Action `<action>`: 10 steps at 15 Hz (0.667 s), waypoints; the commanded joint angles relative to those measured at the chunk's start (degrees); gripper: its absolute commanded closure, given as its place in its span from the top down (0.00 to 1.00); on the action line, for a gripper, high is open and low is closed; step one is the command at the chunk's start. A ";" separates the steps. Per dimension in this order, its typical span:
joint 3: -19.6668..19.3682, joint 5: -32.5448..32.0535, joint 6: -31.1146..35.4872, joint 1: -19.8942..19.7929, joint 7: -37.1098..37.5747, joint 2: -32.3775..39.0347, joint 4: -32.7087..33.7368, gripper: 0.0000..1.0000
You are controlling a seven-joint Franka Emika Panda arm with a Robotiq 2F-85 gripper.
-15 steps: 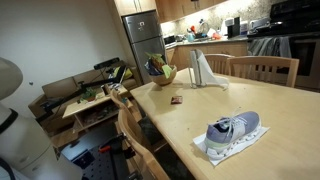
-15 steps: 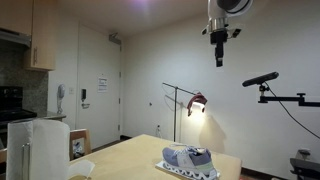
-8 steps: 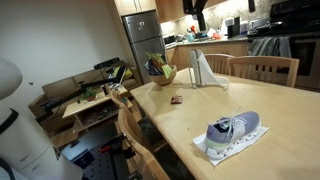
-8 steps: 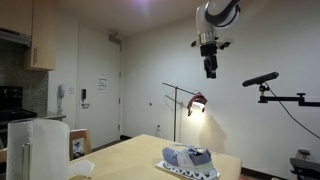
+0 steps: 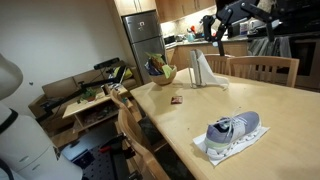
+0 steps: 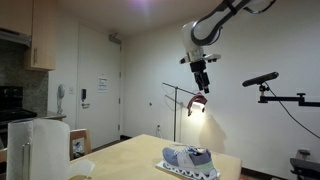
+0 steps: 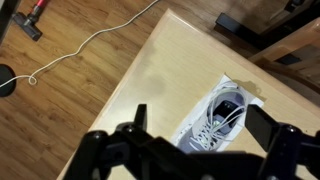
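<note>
The sneaker lies on its sole on a white sheet, close to the near edge of the wooden table and well apart from the bowl at the far end. I judge it light and soft: a knit upper that gives under pressure, loose laces that could snag, and a stiffer rubber sole. The firmest hold looks to be across the heel collar or over the midfoot, with one finger on each side. The toe would probably squash and slip. The sheet beneath looks thin, paper or cloth, I can't tell which, and could ride up with the shoe.

My gripper hangs high in the air, well above the table and touching nothing. Its jaws are spread wide and empty. In an exterior view the arm reaches in from the upper right, bends at the wrist and points the fingers almost straight down. The wrist view looks down past both fingers onto the sneaker, which sits between them in the picture but far below.
</note>
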 commanded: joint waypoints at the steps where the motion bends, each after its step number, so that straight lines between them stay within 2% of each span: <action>1: 1.27 -3.36 1.09 -1.11 1.19 4.72 4.45 1.00; 3: 1.37 -4.60 1.59 -1.05 1.98 6.19 5.54 1.00; 4: 1.20 -5.45 -0.70 -0.83 2.98 6.30 6.25 1.00; 5: 1.71 -3.84 0.66 -1.38 1.26 5.27 4.15 1.00; 10: 1.86 -5.43 1.14 -1.41 0.68 6.05 4.66 1.00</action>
